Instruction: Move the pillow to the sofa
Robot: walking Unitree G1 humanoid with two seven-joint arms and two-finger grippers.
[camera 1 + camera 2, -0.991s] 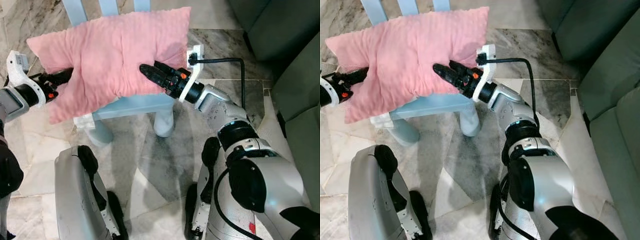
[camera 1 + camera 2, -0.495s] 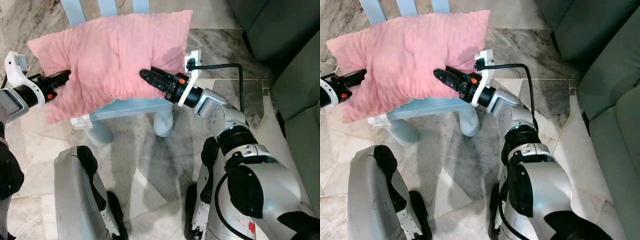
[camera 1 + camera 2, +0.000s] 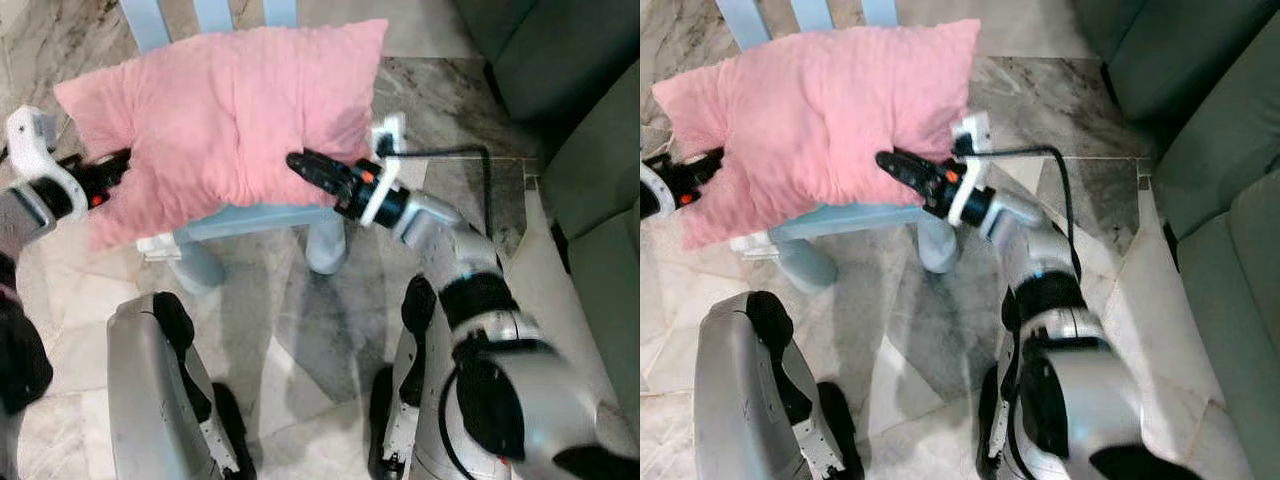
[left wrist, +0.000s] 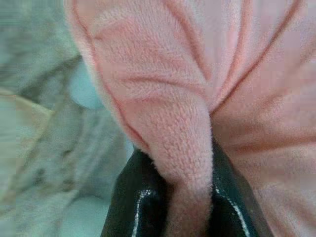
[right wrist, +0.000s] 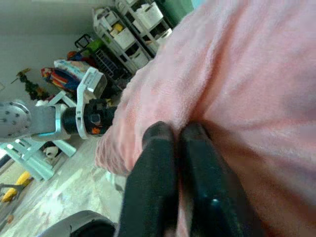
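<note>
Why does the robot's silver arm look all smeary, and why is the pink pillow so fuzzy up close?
In the left eye view the right arm is smeared by motion blur, while the pillow looks sharper. In the left wrist view the pillow's fold sits so close to the camera that it is soft, with small glints on the black fingers. In the right wrist view the fingers are blurred and the room behind is hazy.

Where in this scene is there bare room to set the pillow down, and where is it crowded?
Free: the green sofa cushions on the robot's right, and the marble floor between chair and sofa. Crowded: the blue chair, covered by the pink pillow, with the left gripper pinching its left edge and the right gripper at its near edge.
</note>
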